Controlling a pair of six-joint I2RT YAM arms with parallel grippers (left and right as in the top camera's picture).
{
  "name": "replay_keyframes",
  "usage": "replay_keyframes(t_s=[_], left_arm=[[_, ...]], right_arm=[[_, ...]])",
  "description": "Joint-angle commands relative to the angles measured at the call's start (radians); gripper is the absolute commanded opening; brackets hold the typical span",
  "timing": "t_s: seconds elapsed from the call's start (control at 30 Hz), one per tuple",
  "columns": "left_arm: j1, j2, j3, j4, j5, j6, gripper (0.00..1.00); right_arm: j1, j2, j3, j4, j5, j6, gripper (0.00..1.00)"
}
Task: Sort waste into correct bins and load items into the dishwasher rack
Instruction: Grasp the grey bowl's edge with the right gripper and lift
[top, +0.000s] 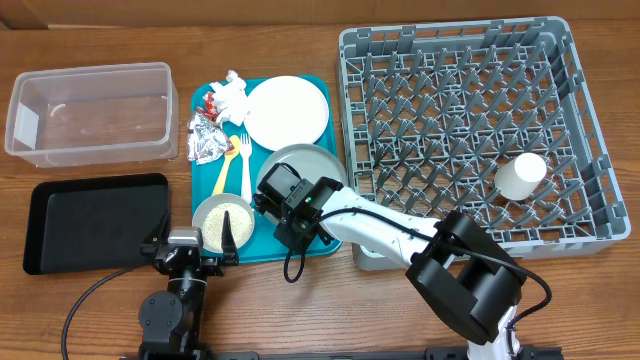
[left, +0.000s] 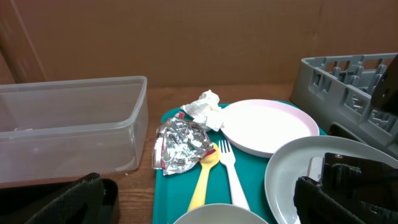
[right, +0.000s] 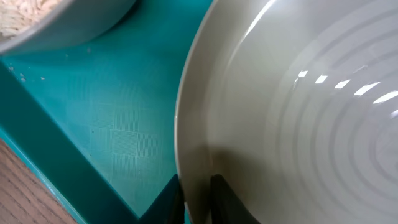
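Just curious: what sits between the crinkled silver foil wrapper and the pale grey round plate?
A yellow plastic utensil and a white plastic fork, shown in the overhead view.

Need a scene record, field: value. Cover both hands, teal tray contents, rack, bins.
right hand: closing on the grey plate, one finger on each side of the rim
left hand: open, holding nothing, by the bowl of grains
teal tray: grey plate, bowl, white plate, napkin, foil wrappers, yellow utensil, white fork
rack: one white cup
bins: clear tub, black tray, both left of the teal tray
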Motion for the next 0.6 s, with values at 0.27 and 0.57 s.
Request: replay_keyframes(t_s=[0.27, 0.57], left_arm=[[0.003, -0.008, -0.003, 0.002, 0.005, 0.009, 1.0], [0.003, -0.008, -0.003, 0.002, 0.005, 0.009, 1.0]], right_arm=[[-0.014, -0.058, -0.006, -0.024, 0.059, 0.008, 0.06], [-0.014, -0.132, -0.006, -0.027, 0.058, 0.004, 0.04]])
